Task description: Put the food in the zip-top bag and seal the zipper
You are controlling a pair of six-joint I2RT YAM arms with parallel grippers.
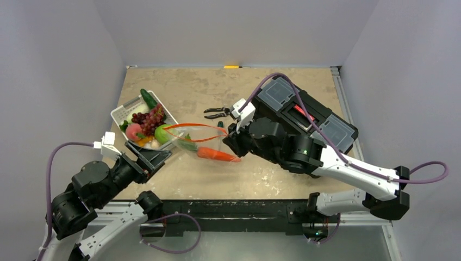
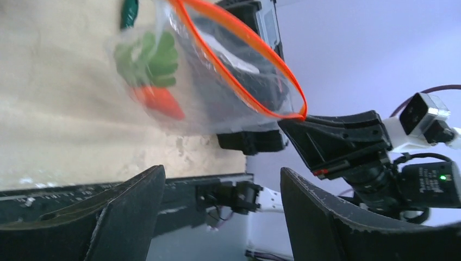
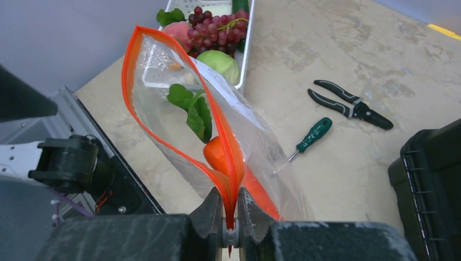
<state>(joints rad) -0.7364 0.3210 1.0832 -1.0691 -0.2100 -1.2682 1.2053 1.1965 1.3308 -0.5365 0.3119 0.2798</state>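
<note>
1. Orange-red zipper [image 3: 235, 171] is clenched at one end between my right gripper [image 3: 229, 211] fingers.
2. Clear bag [image 3: 261, 152] trails from that pinch, its mouth gaping in a wide loop toward the basket [image 3: 246, 54].
3. Carrot [image 3: 216, 154] lies inside the bag, leaves pointing toward the basket.
4. My left gripper [image 2: 222, 173] is spread wide, grasping nothing, just short of the bag's mouth.
5. Grapes [image 3: 215, 30], cabbage [image 3: 222, 62], peach [image 3: 176, 30] and cucumber [image 3: 239, 4] sit in the basket.
</note>
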